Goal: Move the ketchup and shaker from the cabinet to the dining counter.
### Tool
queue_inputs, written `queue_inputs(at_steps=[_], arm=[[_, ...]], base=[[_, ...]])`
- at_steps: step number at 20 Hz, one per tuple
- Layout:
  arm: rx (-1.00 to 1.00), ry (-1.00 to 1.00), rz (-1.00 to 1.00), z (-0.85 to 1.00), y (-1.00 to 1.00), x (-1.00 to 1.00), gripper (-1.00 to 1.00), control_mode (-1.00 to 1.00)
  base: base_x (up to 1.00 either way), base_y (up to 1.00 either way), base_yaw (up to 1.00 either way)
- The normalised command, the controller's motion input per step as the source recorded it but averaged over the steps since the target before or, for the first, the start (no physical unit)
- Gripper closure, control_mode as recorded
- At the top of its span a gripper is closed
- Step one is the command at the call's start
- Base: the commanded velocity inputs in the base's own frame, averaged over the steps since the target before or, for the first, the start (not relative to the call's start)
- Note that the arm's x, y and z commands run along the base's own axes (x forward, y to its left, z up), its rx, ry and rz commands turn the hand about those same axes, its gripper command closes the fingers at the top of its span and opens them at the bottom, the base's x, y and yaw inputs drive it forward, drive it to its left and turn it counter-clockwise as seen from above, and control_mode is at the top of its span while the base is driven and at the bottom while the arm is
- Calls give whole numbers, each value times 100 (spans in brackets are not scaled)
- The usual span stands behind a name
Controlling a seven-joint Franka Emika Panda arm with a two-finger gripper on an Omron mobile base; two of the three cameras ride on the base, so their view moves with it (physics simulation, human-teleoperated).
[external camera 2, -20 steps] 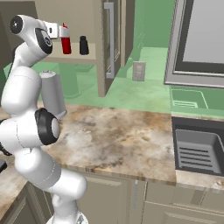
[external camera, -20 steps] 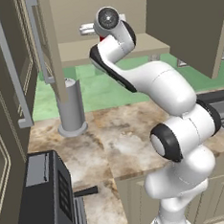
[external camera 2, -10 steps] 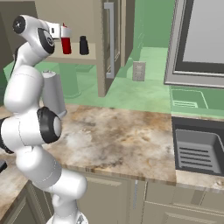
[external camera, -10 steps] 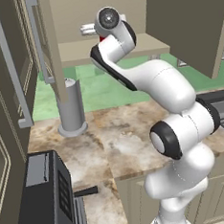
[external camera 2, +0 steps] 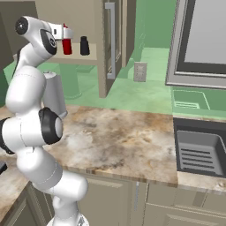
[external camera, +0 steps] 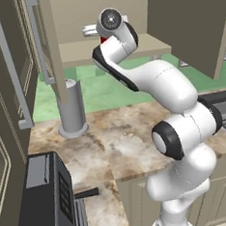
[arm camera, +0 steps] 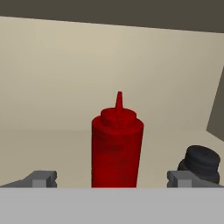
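The red ketchup (arm camera: 117, 148) stands upright on the shelf of the open cabinet (external camera: 133, 46). My gripper (arm camera: 111, 180) is open, with one fingertip on each side of the bottle and not touching it. The black shaker (arm camera: 200, 162) stands just to the right of the ketchup, behind the right fingertip (arm camera: 181, 178). In the right base view the ketchup (external camera 2: 66, 45) and the shaker (external camera 2: 84, 46) stand side by side on the shelf, with the gripper (external camera 2: 58, 31) at the bottle's top. From the left, the ketchup (external camera: 103, 38) peeks out behind the wrist. The dining counter is out of view.
The cabinet door (external camera 2: 112, 44) hangs open to the right of the shelf, and another door (external camera: 40, 41) to its left. A tall grey cylinder (external camera: 70, 109) stands on the marble worktop (external camera 2: 119, 137). A black coffee machine sits near left, a sink (external camera 2: 198, 150) right.
The hand has crept slightly closer to the ketchup. Its jaws stay wide apart, and both bottles stand where they were.
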Motion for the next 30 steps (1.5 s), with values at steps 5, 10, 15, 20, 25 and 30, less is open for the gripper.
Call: queue_inputs(at_steps=[5,10,15,20,25,30], arm=[[0,0,0,-5,-1,13,-100,-100],[0,0,0,-9,-2,16,-100,-100],[0,0,0,-7,0,10,-100,-100],[0,0,0,-4,0,1,-100,-100],[0,0,0,-5,0,7,-100,-100],[0,0,0,-3,0,10,-100,-100]], base=[[0,0,0],[0,0,0],[0,0,0],[0,0,0],[0,0,0],[0,0,0]])
